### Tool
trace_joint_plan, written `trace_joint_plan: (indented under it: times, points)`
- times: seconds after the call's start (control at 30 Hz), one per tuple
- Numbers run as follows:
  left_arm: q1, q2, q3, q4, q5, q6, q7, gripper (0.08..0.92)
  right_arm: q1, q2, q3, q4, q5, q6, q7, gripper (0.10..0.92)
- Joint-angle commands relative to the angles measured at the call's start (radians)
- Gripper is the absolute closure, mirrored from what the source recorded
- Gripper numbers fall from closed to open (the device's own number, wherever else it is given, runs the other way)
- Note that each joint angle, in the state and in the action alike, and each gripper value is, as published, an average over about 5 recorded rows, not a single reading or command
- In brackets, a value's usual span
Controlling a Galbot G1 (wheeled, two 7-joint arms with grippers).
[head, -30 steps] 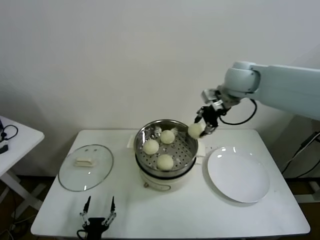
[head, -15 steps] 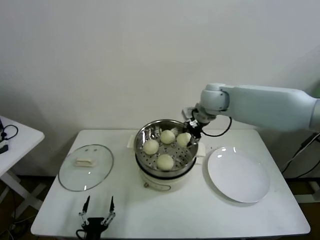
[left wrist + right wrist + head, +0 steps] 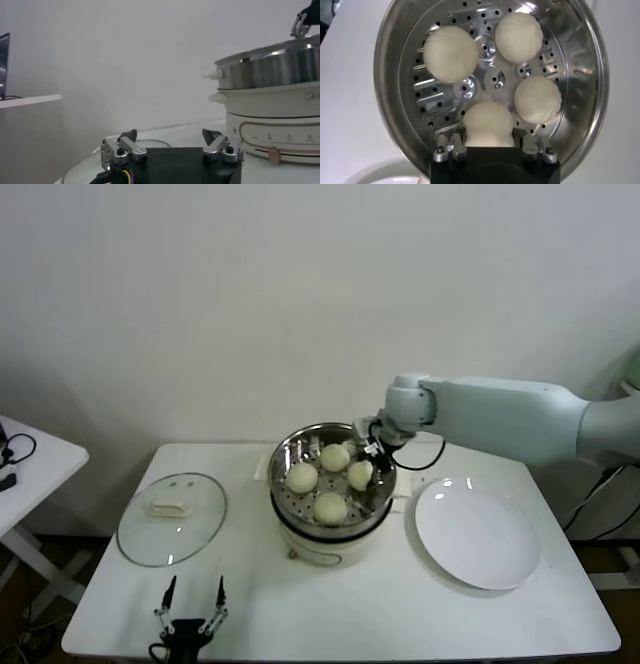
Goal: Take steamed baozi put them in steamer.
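I'm seeing four cream-white steamed baozi (image 3: 488,123) sitting in the shiny steel steamer (image 3: 580,95) with its dotted perforations, a cream-white pot (image 3: 280,127), a plain white plate (image 3: 477,532) and a white table (image 3: 340,604)

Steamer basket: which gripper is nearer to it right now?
Right. The right gripper reaches into the steamer over a baozi; the left gripper sits at the table's near edge.

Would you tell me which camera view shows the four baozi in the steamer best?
The right wrist view: it looks straight down into the steamer, so all four baozi show, one between the right gripper fingers. The head view shows them small. The left wrist view shows only the steamer's outer wall.
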Motion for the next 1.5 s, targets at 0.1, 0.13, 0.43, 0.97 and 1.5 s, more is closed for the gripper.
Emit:
trace_joint_plan:
  times: [0.1, 0.13, 0.43, 0.97, 1.5]
  points:
    - [0.002, -0.002, -0.001, -0.006, -0.002, -0.001, -0.001, 0.177, -0.003, -0.008, 0.031, -0.009, 0.029, 0.003, -0.020, 0.325]
    - [0.003, -0.002, -0.001, -0.008, -0.002, -0.001, 0.000, 0.177, 0.015, -0.018, 0.030, -0.003, 0.045, 0.006, -0.027, 0.292]
    - [0.005, -0.004, 0.003, -0.020, 0.002, 0.001, 0.000, 0.177, 0.090, -0.212, 0.145, 0.073, 0.198, -0.027, 0.101, 0.203]
    - [-0.003, 0.004, 0.006, -0.047, 0.001, 0.012, 0.006, 0.177, -0.591, -0.606, 0.900, 0.347, 0.399, -0.013, 0.715, 0.203]
    - [-0.018, 0.002, 0.002, -0.064, -0.016, 0.020, 0.007, 0.177, -1.987, -0.552, 2.077, 0.641, 0.205, 0.296, 0.885, 0.203]
